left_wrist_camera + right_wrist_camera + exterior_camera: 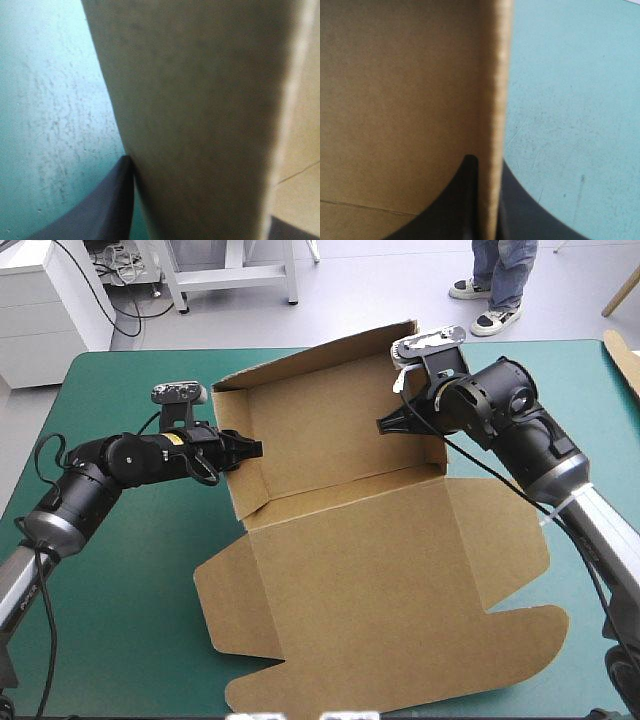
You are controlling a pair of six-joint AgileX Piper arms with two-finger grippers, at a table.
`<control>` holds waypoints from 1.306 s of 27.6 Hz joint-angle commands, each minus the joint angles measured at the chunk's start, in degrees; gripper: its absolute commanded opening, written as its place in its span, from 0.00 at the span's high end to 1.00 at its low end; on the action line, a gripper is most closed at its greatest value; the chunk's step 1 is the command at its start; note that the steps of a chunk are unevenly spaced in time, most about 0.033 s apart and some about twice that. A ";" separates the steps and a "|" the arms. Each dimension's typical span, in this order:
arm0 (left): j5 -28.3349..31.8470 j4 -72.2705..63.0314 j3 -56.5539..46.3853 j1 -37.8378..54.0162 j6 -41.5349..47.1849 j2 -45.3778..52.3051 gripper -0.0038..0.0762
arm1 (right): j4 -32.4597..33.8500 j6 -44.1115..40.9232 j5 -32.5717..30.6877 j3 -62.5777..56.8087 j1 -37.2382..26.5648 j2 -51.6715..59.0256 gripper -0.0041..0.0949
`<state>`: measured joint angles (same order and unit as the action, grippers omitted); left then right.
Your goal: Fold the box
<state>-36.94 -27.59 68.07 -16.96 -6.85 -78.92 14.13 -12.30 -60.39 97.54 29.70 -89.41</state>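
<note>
Box walls clamped: L claw, R claw.

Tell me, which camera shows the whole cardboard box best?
The high view: the box lies whole there, far walls raised, the rest flat. The wrist views show only one brown wall each, close up, pinched by the left gripper and right gripper.

The table under its teal-green cover fills most of the high view. Beyond its far edge lies a pale grey floor, evenly lit. At 11 o'clock stands a white cabinet with a tangle of cables beside it. At 12 o'clock stands a white metal frame, and at 2 o'clock a light wooden bar slants at the edge.
</note>
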 commanded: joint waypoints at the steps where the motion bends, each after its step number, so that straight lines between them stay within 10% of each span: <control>1: 0.71 7.09 4.62 -2.78 3.57 0.23 0.96 | -2.73 -0.26 1.85 1.88 0.54 0.01 0.98; 19: -15.54 25.73 21.09 -6.19 15.22 -21.00 0.96 | -12.03 5.51 -3.49 1.88 -10.83 -13.90 0.98; 33: -12.94 24.01 21.87 -6.09 10.20 -29.81 0.95 | -12.03 9.46 1.17 2.14 -10.83 -22.60 0.98; 36: -12.93 23.75 23.13 -6.09 10.22 -29.70 0.80 | -12.03 9.83 1.05 4.82 -10.83 -22.60 0.97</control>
<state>-51.41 -3.32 89.86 -22.41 7.00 -110.06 1.38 -4.70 -61.50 99.68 19.01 -114.05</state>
